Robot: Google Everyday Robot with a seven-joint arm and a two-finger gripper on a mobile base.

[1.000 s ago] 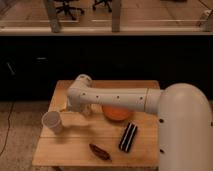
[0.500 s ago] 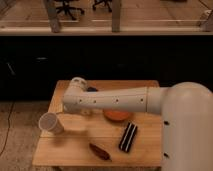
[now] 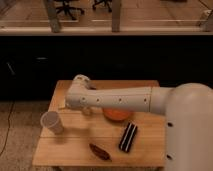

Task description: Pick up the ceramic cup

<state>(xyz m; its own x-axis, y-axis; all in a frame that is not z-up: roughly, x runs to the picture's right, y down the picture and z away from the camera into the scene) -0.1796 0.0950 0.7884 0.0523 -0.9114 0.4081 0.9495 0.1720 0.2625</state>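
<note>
The ceramic cup [image 3: 52,122] is small and white, with a wider round rim. It sits near the left edge of the wooden table [image 3: 75,150] and looks tilted, rim up and to the left. My white arm reaches in from the right across the table. Its wrist [image 3: 77,92] is above and to the right of the cup. The gripper [image 3: 85,109] shows only as a small part below the wrist, right of the cup and apart from it. The shallow orange bowl [image 3: 116,114] lies partly hidden behind the arm.
A black rectangular object [image 3: 128,137] lies right of centre on the table. A brown elongated item [image 3: 100,151] lies near the front edge. A dark counter front stands behind the table, and office chairs [image 3: 70,7] are beyond it.
The arm has risen slightly. The cup now looks tilted, as it did one second ago; its position is nearly the same.
</note>
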